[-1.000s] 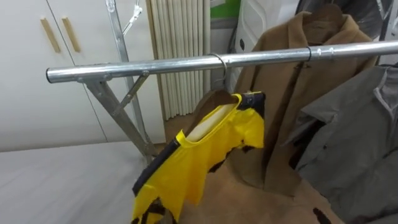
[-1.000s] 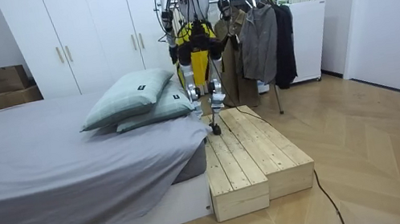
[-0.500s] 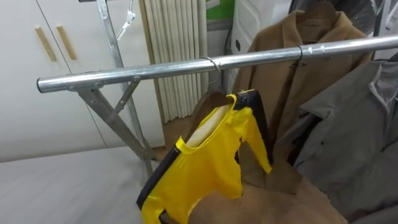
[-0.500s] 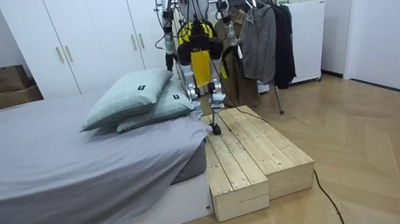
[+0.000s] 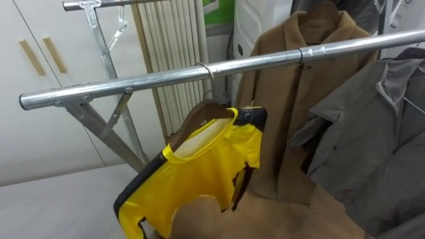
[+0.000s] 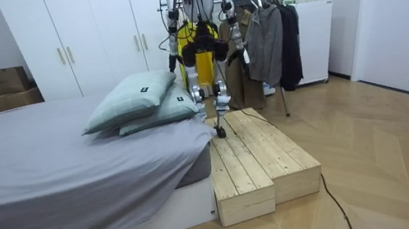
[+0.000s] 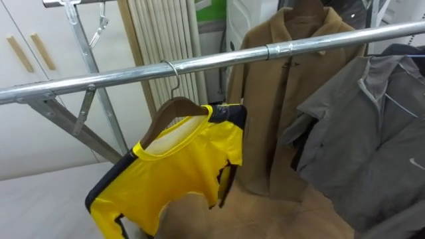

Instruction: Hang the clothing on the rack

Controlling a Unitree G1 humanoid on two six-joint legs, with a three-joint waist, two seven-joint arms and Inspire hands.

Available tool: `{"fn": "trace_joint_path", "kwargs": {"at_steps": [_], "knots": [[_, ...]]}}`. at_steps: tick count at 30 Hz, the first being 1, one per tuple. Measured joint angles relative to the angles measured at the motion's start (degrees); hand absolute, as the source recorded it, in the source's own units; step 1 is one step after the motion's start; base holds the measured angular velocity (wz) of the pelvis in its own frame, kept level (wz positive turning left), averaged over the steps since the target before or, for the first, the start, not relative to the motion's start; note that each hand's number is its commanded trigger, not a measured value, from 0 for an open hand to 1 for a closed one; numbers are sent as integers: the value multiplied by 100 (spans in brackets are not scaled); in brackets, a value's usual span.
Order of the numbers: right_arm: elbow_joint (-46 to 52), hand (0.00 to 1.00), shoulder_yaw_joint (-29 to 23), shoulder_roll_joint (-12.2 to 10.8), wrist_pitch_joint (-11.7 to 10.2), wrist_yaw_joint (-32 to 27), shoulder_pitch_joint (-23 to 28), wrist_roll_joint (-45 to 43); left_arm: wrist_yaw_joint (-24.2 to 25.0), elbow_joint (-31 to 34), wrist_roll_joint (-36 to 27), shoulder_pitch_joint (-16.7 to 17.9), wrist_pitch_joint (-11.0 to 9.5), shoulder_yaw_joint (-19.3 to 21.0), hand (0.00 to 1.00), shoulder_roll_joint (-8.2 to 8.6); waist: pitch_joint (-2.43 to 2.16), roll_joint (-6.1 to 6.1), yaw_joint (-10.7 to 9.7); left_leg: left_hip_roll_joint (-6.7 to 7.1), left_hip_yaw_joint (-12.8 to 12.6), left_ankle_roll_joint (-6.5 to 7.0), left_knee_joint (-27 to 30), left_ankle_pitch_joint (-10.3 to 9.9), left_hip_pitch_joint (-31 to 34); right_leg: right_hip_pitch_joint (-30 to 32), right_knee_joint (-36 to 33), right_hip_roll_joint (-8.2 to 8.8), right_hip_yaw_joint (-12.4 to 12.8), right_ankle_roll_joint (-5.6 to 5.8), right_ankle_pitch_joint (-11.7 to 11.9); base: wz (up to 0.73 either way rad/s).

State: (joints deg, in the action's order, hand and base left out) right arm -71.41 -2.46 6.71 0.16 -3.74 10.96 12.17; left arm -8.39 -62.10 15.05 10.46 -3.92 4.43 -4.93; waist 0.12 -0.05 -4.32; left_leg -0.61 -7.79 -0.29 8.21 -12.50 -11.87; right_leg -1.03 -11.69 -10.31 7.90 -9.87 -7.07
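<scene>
The yellow shirt (image 5: 192,172), smooth fabric with black trim at collar and sleeve, hangs tilted on a wooden hanger (image 5: 199,109). The hanger's wire hook sits over the round steel rail (image 5: 133,83). A stretch of bare rail lies on either side of the hook, running left to the diagonal brace and right to the brown coat (image 5: 279,113). A grey jacket (image 5: 372,133) hangs just beside the coat and carries a small pale mark that is unreadable. In the room view the robot stands on the wooden platform (image 6: 263,163) beside the bed (image 6: 47,166), facing the rack. The state of the left hand (image 6: 173,51) and right hand (image 6: 236,40) cannot be told.
</scene>
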Motion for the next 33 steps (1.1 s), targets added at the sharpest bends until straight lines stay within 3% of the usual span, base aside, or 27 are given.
{"fn": "trace_joint_path", "kwargs": {"at_steps": [14, 20, 23, 24, 25, 26, 28, 31, 32, 33], "knots": [[9, 0, -101, -101, 1, -49, -244, 81, 123, -24, -251, -12, 5, 9, 0, 12, -6, 2, 7, -3, -1, 0, 3, -1, 18, -1, 13, 2, -26, -1, 0, 0], [12, 0, -84, -97, 106, -62, -267, 103, 130, -25, -697, -13, 6, 153, 0, 6, -16, -6, 32, -11, 15, 8, 35, -6, 44, 12, 5, 4, -62, -10, -8, 1], [9, 0, -60, -91, 230, -45, -309, 59, 129, -19, -876, -17, 6, 235, 0, 2, -46, 21, 80, -16, 35, 26, 148, -24, 169, 88, -4, 22, -100, -27, -11, 5], [4, 0, -26, -61, 249, -28, -311, 18, 128, -19, -885, -25, 4, 236, 0, 3, -75, 7, 142, -53, 35, 10, 254, -34, 267, 115, -4, 41, -114, -44, -2, 7], [4, 0, 25, -44, 249, -12, -312, -28, 127, -19, -888, -37, 4, 236, 0, 1, -74, 8, 163, -60, 37, -31, 342, -59, 348, 131, -3, 54, -134, -50, 0, 18], [-4, 0, 135, -5, 253, 23, -336, -130, 121, -19, -889, -67, 4, 236, 0, -4, -82, -6, 200, -71, 36, -97, 546, -103, 518, 176, -5, 83, -192, -55, 1, 22], [-28, 0, 215, 40, 314, 41, -426, -305, 119, -16, -915, -127, 4, 237, 0, -2, -100, -11, 284, -88, 8, -100, 548, -104, 617, 259, -6, 103, -328, -78, 14, 35], [-270, 0, 232, 58, 380, 49, -701, -409, 120, -19, -995, -377, 4, 230, 0, 6, -79, 4, 287, -163, -186, -120, 507, -115, 717, 342, 20, 182, -988, -84, 17, 85], [-360, 0, 209, 63, 425, 45, -800, -370, 124, -19, -996, -474, 4, 217, 0, 22, -63, 22, 277, -190, -357, -121, 537, -114, 776, 346, 105, 238, -1287, -88, 14, 103], [-400, 0, 107, 79, 470, 29, -889, -341, 136, -19, -996, -575, 5, 222, 0, 68, -47, -17, 276, -232, -712, -124, 569, -114, 858, 340, 201, 304, -1569, -151, -22, 107]]}}
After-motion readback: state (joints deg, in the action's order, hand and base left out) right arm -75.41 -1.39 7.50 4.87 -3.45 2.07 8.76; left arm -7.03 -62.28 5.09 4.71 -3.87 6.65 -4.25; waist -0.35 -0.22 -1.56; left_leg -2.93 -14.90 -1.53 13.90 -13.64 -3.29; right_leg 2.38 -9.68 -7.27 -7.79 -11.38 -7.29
